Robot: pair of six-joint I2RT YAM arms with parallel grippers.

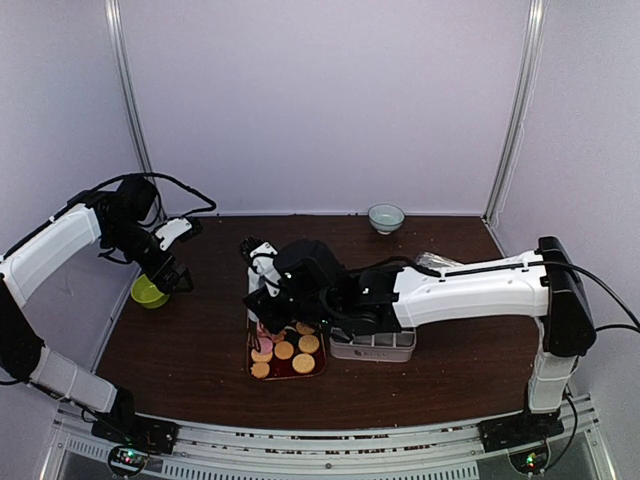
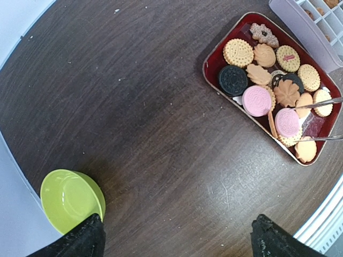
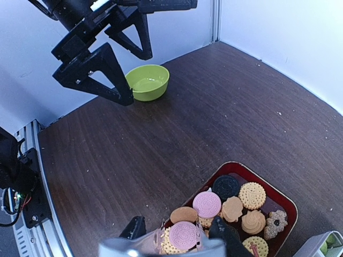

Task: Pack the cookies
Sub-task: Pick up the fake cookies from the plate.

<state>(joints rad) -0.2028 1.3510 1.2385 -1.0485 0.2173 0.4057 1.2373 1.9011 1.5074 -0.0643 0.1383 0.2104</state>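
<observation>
Squeezing the slim metal tongs point(image 2: 321, 101) off-centre is my worry. My right pincer point(image 3: 178, 231) is clamped on them, and their tips stand apart at the edge of a round pink biscuit point(image 2: 288, 122). I judge the disc could pop out sideways or shove its neighbours over the rim of the red rectangular tray point(image 2: 210, 58).

The cookies point(image 2: 259, 74) lie crowded in that tray on the dark wooden desk point(image 2: 134, 107), beside the pale compartmented box point(image 2: 305, 24). Most are round and golden, some flower-shaped, two pink, two dark brown.

My left pincer point(image 2: 177, 241) hangs wide open, holding nothing, near the lime-green plastic bowl point(image 2: 69, 198).
</observation>
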